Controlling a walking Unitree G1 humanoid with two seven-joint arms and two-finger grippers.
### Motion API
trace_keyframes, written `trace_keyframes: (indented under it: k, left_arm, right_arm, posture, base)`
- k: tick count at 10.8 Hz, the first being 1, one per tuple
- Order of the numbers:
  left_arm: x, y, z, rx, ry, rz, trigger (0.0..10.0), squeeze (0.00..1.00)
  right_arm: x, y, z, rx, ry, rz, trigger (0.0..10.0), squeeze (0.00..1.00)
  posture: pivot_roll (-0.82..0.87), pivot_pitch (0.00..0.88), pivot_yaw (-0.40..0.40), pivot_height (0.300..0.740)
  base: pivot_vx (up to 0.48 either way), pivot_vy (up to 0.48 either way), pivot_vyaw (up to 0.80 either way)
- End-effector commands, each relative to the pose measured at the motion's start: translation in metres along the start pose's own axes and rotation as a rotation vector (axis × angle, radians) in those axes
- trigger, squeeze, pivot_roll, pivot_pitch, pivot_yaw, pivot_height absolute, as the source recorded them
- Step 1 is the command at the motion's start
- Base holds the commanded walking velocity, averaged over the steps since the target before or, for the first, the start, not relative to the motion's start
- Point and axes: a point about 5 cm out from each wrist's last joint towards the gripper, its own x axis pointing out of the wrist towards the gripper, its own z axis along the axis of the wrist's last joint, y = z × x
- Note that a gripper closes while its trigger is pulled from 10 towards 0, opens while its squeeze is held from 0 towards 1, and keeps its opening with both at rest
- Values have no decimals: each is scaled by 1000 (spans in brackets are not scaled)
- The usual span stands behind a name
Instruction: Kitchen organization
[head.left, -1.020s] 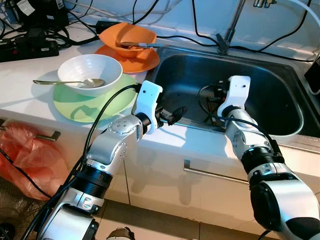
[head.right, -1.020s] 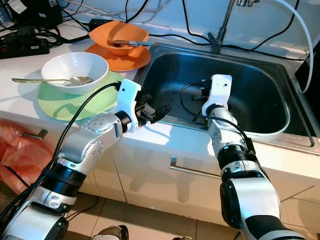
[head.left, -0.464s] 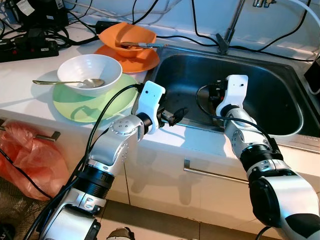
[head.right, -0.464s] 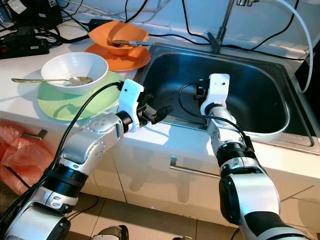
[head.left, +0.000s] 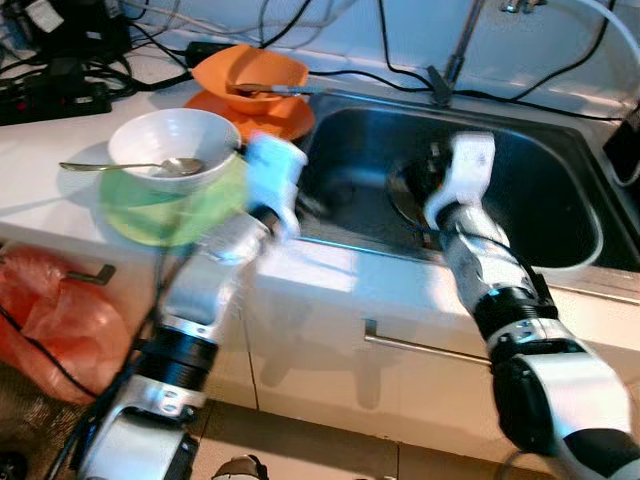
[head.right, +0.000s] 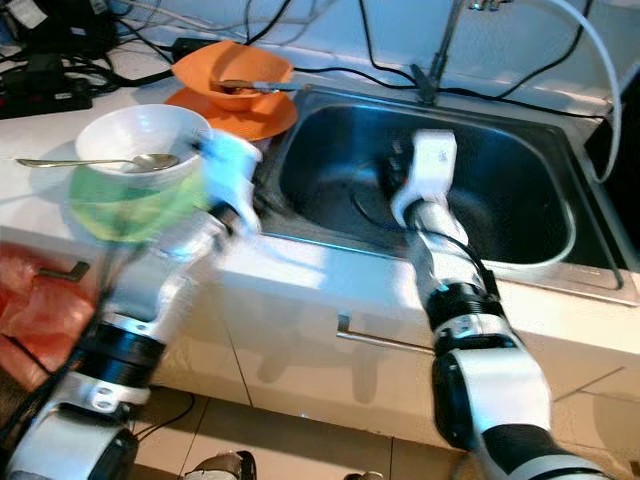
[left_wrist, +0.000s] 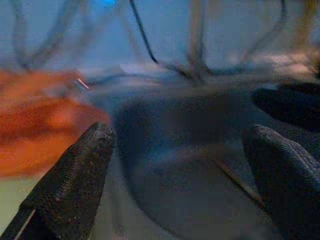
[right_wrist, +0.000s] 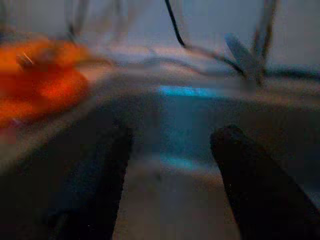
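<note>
Up on the white counter (head.left: 50, 150) sits a white bowl (head.left: 160, 140) with a metal spoon (head.left: 130, 165) resting across it; the bowl stands on a green plate (head.left: 150, 210). Just behind, beside the sink's left edge, an orange bowl (head.left: 250, 75) sits on an orange plate (head.left: 290, 118), and another spoon (head.left: 275, 88) lies in that bowl. The steel sink (head.left: 560, 180) takes up the middle, with a tap pipe (head.left: 455, 55) rising at its back edge and black cables (head.left: 60, 70) strewn over the far left of the counter.

From the head views, the left arm is a smear of blur by the sink's left rim, near the green plate, so its fingers cannot be made out there; the right arm reaches over the front rim and out above the sink. An orange plastic bag (head.left: 45, 310) hangs low by the cupboard at the left.

Close up, the left gripper (left_wrist: 185, 165) shows its two black fingers (left_wrist: 75, 175) spread wide apart with nothing between them; it looks across the dark sink basin, with the orange dishes blurry to one side. The right gripper (right_wrist: 172, 170) also has its fingers (right_wrist: 250, 185) set apart and holding nothing, pointing across the top of the sink towards the cables at the back.
</note>
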Motion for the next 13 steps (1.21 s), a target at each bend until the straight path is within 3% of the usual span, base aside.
trace_keyframes:
  k: [1, 2, 3, 4, 5, 6, 8, 9, 10, 11, 13]
  left_arm:
    - [-2, 6, 15, 43, -99, 55, 10000, 1000]
    - [-6, 13, 25, 74, -175, 108, 10000, 1000]
    - [-11, 21, 38, 101, -264, 170, 10000, 1000]
    - [-19, 31, 55, 149, -380, 245, 10000, 1000]
    - [-27, 35, 65, 163, -448, 285, 10000, 1000]
    - [-36, 42, 73, 183, -491, 338, 10000, 1000]
    - [-58, 62, 71, 223, -489, 480, 10000, 1000]
    - [-74, 73, 63, 244, -455, 566, 10000, 867]
    - [-85, 79, 59, 242, -435, 609, 10000, 318]
    - [-96, 87, 52, 232, -401, 663, 10000, 0]
    - [-106, 100, 42, 178, -349, 758, 10000, 0]
  right_arm:
    - [-2, 3, 5, 29, -22, 36, 10000, 1000]
    - [-6, 8, 5, 34, -36, 79, 10000, 1000]
    - [-12, 12, 4, 41, -46, 124, 10000, 843]
    - [-21, 15, 1, 56, -49, 173, 10000, 188]
    - [-27, 15, -3, 56, -36, 181, 10000, 0]
    - [-35, 15, -6, 61, -24, 209, 10000, 0]
    - [-52, 20, -9, 48, 12, 319, 10000, 0]
    - [-63, 21, -11, 28, 45, 397, 10000, 0]
    - [-68, 20, -12, 16, 69, 426, 10000, 0]
    - [-72, 20, -15, 5, 95, 448, 10000, 0]
    - [-76, 28, -13, -5, 113, 525, 10000, 0]
  posture:
    - [99, 87, -53, 740]
    - [98, 89, -52, 740]
    - [97, 88, -51, 740]
    - [95, 86, -50, 740]
    - [91, 82, -48, 740]
    - [87, 80, -49, 740]
    - [87, 74, -56, 740]
    - [93, 73, -63, 740]
    - [103, 72, -69, 740]
    - [112, 68, -79, 740]
    - [116, 66, -82, 740]
  base:
    - [0, 0, 0]
    - [0, 0, 0]
    - [0, 0, 0]
    - [0, 0, 0]
    - [0, 0, 0]
    - [0, 0, 0]
    - [0, 0, 0]
    - [0, 0, 0]
    - [0, 0, 0]
    - [0, 0, 0]
    - [0, 0, 0]
